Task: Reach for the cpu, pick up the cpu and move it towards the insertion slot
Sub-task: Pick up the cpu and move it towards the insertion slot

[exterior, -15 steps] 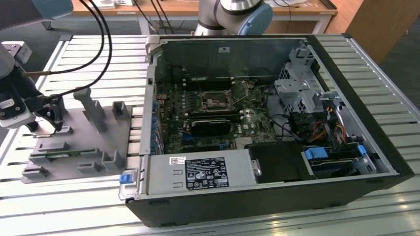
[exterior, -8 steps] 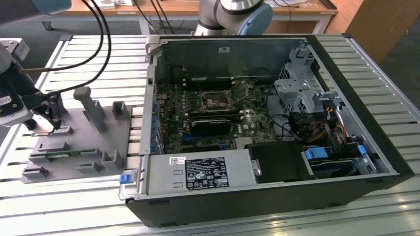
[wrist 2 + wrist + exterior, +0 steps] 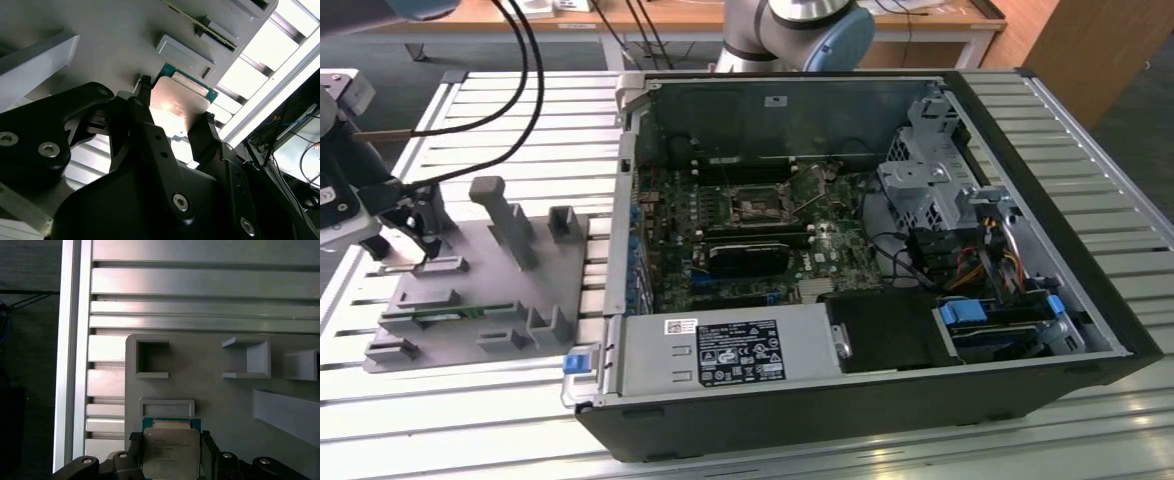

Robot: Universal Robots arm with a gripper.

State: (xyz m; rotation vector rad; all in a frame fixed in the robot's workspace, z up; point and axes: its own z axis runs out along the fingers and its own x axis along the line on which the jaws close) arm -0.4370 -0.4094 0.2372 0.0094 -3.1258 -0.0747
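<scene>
Claw (image 3: 170, 439) clenched on the cpu (image 3: 171, 455). In both wrist views its two black fingers (image 3: 145, 115) press against opposite edges of the chip, which sits squarely between them, silvery top facing the first wrist camera and a thin green rim showing at the far edge. Can't tell if the chip is lifted off its seat or still resting on it.

Just past the chip's far edge is a small low rectangular frame (image 3: 166, 407), part of the grey holder tray (image 3: 494, 270) under the claw. The tray has several raised brackets and open-sided pockets. A thin green memory stick (image 3: 438, 318) lies in a slot at the tray's near edge (apart from the claw).

In the exterior view the claw is down low over the tray, at the exterior view's left. The tray rests on a slatted metal worktop (image 3: 494, 110).

An open computer case (image 3: 774, 115) lies on the worktop to the exterior view's right of the tray, its board exposed. The insertion slot (image 3: 758, 207) is a square metal-framed socket near the middle of the board, well apart from the claw and chip. The arm's base (image 3: 801, 30) stands behind the case.
</scene>
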